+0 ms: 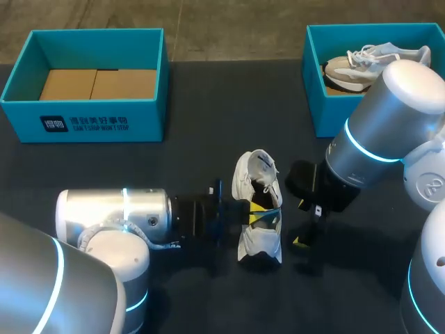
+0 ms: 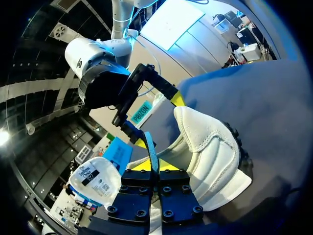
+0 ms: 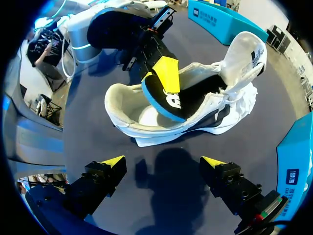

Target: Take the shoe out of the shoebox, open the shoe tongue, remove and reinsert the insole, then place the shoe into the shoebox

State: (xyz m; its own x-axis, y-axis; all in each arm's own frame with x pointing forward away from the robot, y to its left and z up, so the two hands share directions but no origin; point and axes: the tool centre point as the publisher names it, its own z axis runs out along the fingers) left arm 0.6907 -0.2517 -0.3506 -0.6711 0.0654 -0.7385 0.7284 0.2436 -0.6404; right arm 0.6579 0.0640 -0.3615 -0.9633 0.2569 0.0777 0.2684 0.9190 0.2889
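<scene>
A white shoe [image 1: 258,209] lies on the dark table, toe toward the far side, its tongue [image 3: 250,58] folded open. My left gripper [image 1: 256,213] comes in from the left and is shut on the heel end of the black, blue-edged insole [image 3: 168,104]. The insole is lifted partly out of the shoe [image 3: 146,117]. In the left wrist view the insole's blue edge [image 2: 151,149] stands pinched between the yellow tips of that gripper [image 2: 155,165]. My right gripper [image 3: 163,161] hangs open just right of the shoe, holding nothing.
A teal shoebox [image 1: 31,111] at the back left holds only a cardboard liner. A second teal shoebox [image 1: 313,83] at the back right holds another pale shoe [image 1: 361,66]. My right arm partly covers that box.
</scene>
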